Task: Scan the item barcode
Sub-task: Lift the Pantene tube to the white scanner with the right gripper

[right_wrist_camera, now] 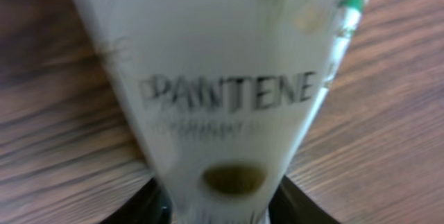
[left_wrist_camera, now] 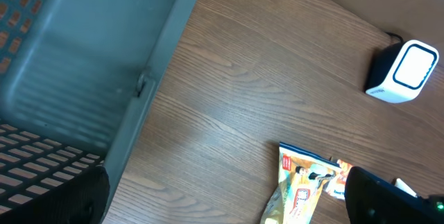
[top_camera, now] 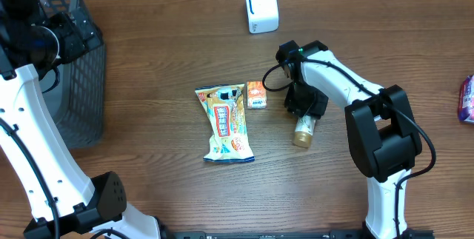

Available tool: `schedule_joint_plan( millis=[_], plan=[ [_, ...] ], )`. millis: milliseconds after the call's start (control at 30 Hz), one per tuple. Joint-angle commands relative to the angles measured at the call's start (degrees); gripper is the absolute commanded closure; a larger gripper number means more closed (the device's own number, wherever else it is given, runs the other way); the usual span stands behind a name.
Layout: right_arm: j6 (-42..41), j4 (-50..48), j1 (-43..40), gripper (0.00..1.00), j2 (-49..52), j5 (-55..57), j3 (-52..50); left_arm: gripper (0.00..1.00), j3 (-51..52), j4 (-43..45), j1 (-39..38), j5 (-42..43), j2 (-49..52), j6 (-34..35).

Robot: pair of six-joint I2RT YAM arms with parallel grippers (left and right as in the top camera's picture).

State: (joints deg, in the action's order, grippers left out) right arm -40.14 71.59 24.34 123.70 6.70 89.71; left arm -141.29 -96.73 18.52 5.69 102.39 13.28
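Right of centre, the right claw (top_camera: pixel 305 113) clamps the Pantene tube (top_camera: pixel 303 132) (barcode unseen), presumably to reach the scanner (top_camera: pixel 261 7). Left claw (left_wrist_camera: pixel 229 202) gapes empty.

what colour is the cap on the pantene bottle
Gold. The cap of the bottle shows best in the overhead view.

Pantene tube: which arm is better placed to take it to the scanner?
Right. The right gripper straddles the Pantene tube, close to the scanner. The left gripper hangs open at the basket, far from both.
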Motion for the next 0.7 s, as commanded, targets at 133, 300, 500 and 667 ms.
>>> schedule_joint_plan(
  millis=[133,300,500,667],
  plan=[
    [0.9,-0.2,-0.66,0.82,-0.9,1.2,-0.28,0.0,0.15,-0.07,0.59,-0.33,-0.81,-0.87],
    [5.11,-0.02,-1.38,0.96,-0.9,1.22,7.13,0.0,0.15,-0.07,0.59,-0.31,-0.81,-0.87],
    [5.92,-8.81,-3.19,0.96,-0.9,1.09,19.02,0.0,0.15,-0.07,0.59,-0.33,-0.81,-0.87],
    [5.86,-30.73,-3.48,0.96,-0.76,-5.9,20.96,0.0,0.15,-0.07,0.59,-0.31,-0.81,-0.87]
  ],
)
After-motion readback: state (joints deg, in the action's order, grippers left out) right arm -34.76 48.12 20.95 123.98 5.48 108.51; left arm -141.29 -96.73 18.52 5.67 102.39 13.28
